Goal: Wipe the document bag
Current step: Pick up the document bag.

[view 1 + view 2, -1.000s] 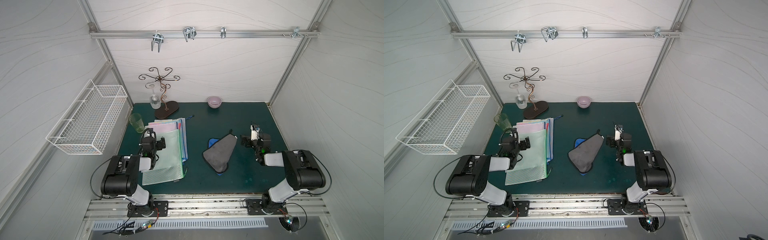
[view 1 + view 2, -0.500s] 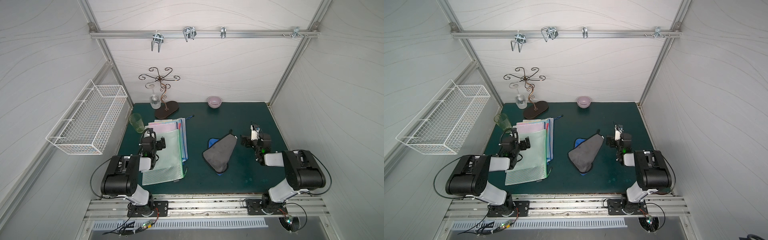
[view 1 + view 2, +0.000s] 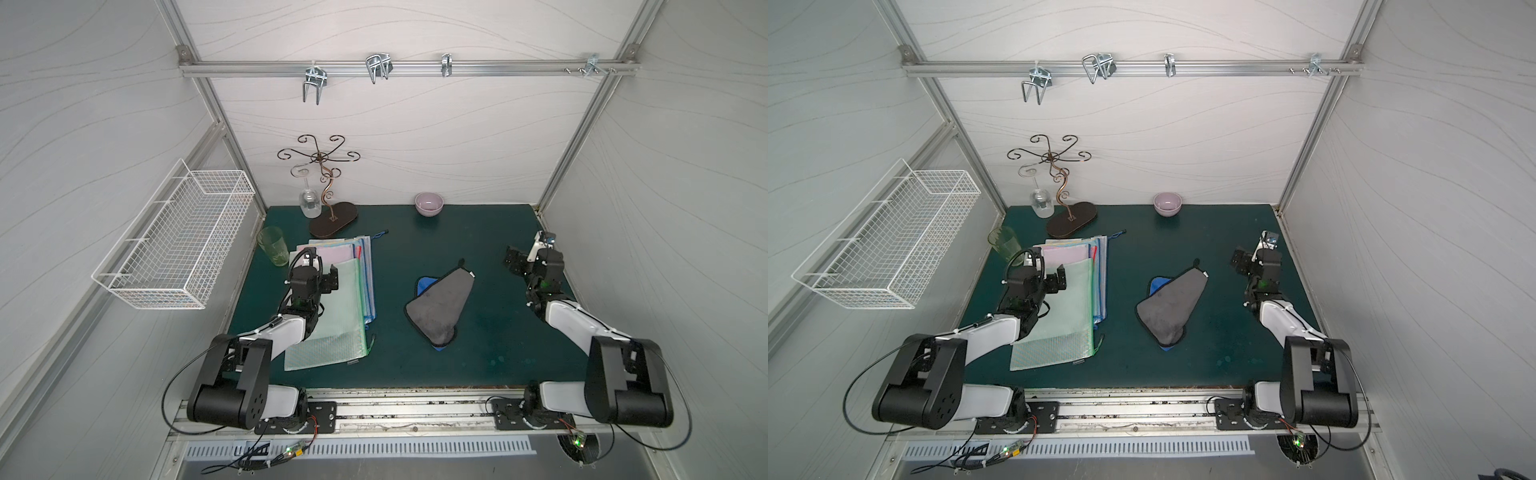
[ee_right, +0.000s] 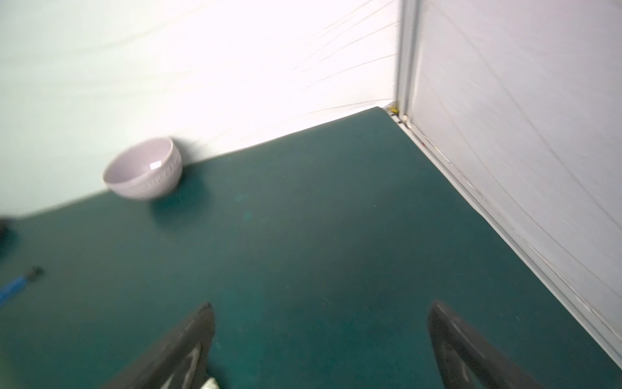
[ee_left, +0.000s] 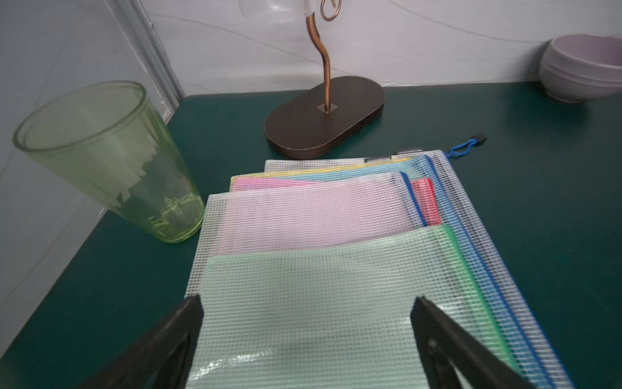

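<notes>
A stack of mesh document bags lies at the left of the green mat, with a green document bag point(image 3: 343, 320) point(image 3: 1067, 320) point(image 5: 319, 303) on top and pink, blue and yellow ones under it. My left gripper point(image 3: 322, 268) point(image 5: 308, 301) hovers over the green bag's far half. It is open and holds nothing. A grey cloth point(image 3: 442, 303) point(image 3: 1173, 305) with a blue underside lies folded mid-mat, untouched. My right gripper point(image 3: 528, 253) point(image 4: 321, 306) is open over bare mat at the right, away from the cloth.
A green tumbler point(image 3: 273, 246) point(image 5: 107, 161) stands just left of the bags. Behind them is a metal stand point(image 3: 332, 220) with a hanging wine glass point(image 3: 309, 201). A lilac bowl point(image 3: 429, 203) point(image 4: 144, 173) sits at the back wall. A wire basket point(image 3: 178, 241) hangs on the left wall.
</notes>
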Action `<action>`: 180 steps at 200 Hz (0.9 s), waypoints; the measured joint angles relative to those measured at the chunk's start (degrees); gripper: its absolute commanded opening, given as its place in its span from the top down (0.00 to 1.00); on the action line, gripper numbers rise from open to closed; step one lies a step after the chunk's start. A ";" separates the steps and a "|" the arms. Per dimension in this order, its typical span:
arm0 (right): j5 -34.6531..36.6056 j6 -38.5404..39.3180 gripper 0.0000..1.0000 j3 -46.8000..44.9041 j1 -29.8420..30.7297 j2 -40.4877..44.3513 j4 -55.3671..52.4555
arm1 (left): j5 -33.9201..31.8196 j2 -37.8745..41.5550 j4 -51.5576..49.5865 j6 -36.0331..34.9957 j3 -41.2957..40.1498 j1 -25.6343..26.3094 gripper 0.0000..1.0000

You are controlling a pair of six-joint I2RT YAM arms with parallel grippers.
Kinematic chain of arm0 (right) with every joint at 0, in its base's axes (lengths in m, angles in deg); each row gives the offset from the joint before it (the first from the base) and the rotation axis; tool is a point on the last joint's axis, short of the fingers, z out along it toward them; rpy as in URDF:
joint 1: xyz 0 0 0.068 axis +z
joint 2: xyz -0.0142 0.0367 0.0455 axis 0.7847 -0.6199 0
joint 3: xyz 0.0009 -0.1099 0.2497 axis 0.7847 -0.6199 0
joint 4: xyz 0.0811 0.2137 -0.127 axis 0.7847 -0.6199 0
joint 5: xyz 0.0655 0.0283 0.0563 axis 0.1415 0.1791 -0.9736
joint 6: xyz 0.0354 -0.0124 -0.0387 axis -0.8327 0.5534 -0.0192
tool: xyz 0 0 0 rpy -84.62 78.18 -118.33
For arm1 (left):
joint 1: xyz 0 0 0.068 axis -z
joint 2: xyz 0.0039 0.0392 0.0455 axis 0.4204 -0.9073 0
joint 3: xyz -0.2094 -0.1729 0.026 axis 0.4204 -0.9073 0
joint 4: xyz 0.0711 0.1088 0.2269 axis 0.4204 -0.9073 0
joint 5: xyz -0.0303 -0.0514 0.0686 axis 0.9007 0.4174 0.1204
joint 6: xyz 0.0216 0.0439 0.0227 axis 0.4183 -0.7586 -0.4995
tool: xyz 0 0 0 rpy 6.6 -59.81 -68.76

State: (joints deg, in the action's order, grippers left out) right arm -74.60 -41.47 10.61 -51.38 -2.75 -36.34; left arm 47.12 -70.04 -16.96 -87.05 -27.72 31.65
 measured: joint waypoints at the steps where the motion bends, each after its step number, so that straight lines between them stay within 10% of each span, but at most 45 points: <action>1: 0.00 -0.81 0.01 0.48 -0.02 0.22 -0.83 | -0.04 0.31 -0.52 0.17 0.33 0.13 0.01; 41: -7.96 -16.37 0.01 10.67 -2.08 0.92 -19.91 | -2.23 7.19 -15.98 5.31 8.92 6.43 0.07; 79: -12.68 -15.06 0.01 17.57 6.60 -4.31 -36.20 | -2.91 12.41 -38.05 17.49 17.25 13.20 0.13; 122: -11.45 -10.12 0.01 24.35 18.58 -7.43 -47.45 | -2.91 12.98 -57.44 32.00 20.90 20.52 0.51; 180: -9.73 -6.58 0.01 27.82 24.55 -10.88 -54.64 | -2.14 5.14 -73.64 43.60 20.83 30.10 0.33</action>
State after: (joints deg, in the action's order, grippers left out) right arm -84.33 -48.05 38.43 -26.83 -13.64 -90.98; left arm 44.98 -64.91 -90.60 -43.45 -6.89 61.74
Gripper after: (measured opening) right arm 0.989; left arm 0.638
